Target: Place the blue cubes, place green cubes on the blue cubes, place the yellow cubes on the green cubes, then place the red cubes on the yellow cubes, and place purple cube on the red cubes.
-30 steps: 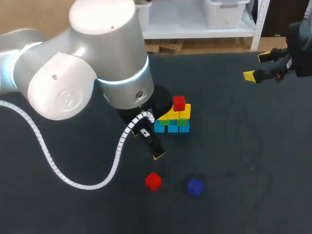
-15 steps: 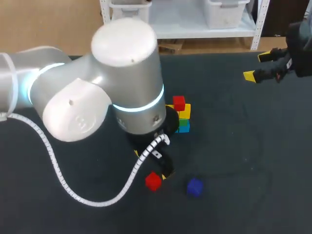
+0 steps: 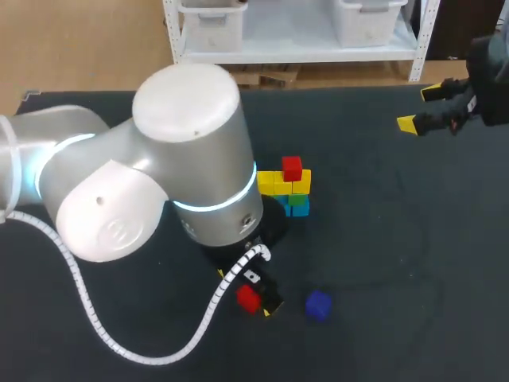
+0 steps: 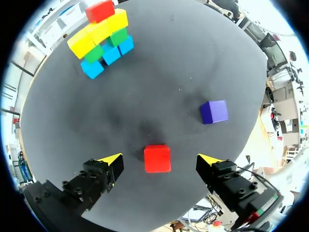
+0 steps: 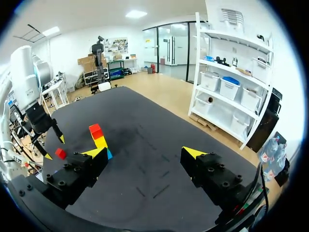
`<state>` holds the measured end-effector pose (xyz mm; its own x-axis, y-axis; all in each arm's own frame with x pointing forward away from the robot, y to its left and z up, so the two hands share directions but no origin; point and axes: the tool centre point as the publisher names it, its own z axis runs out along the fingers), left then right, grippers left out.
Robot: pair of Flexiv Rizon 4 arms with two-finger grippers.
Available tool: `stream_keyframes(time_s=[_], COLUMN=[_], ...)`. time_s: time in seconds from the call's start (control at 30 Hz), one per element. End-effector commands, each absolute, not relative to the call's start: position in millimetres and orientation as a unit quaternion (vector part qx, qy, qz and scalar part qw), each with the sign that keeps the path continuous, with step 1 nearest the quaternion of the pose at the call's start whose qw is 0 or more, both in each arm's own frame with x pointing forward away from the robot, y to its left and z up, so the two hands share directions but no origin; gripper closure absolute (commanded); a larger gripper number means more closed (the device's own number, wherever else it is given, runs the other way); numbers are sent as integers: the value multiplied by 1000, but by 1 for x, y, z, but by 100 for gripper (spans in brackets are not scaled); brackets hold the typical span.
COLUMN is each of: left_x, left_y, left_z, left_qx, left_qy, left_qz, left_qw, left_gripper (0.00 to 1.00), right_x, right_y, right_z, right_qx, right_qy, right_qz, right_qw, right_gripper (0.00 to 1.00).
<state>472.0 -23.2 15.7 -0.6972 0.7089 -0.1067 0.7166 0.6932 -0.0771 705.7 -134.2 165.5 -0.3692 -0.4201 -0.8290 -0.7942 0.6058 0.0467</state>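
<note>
A stack (image 3: 285, 189) stands mid-table: blue cubes at the bottom, green ones above, yellow ones on those, and one red cube (image 3: 292, 168) on top. A loose red cube (image 4: 157, 155) lies on the dark table between the fingers of my left gripper (image 4: 160, 161). That gripper is open and touches the cube on neither side. In the head view the same cube (image 3: 248, 298) shows just below the left wrist. A purple cube (image 3: 318, 305) (image 4: 214, 111) lies to its right, also ahead of the left gripper. My right gripper (image 3: 424, 107) hangs open and empty at the far right, well away from the stack (image 5: 100, 140).
The left arm's big grey body (image 3: 159, 191) and its white cable (image 3: 119, 338) hide some of the table's left half and part of the stack. Dark table surface (image 3: 382, 239) lies open between the stack and the right gripper.
My left arm has swung from beside the stack toward the table's front, bringing its open gripper down around the loose red cube. The right arm and the cubes have stayed put.
</note>
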Motion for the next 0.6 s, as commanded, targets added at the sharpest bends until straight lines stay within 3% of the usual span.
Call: stream_keyframes(time_s=[0.03,0.23,0.37,0.47,0.53,0.57,0.6], left_x=[474,475,475,477,478,478,478], left_y=[-22,-22,-21,-22,-22,-22,-22], left_z=[5,2,1,2,3,3,3], left_qx=[388,385,383,382,383,383,384], left_qy=[919,920,921,922,922,922,922], left_qz=[-69,-69,-67,-59,-54,-48,-42], left_qw=[29,24,23,20,17,14,10], left_gripper=[0,0,9,39,64,78,99], right_x=[706,706,706,706,706,706,706], right_y=[-135,-135,-135,-135,-135,-135,-135], right_z=[164,164,164,164,164,164,164], right_qx=[-382,-382,-382,-382,-382,-382,-382], right_qy=[794,794,794,794,794,794,794], right_qz=[229,229,229,229,229,229,229], right_qw=[414,414,414,414,414,414,414], right_gripper=[0,0,0,0,0,0,0])
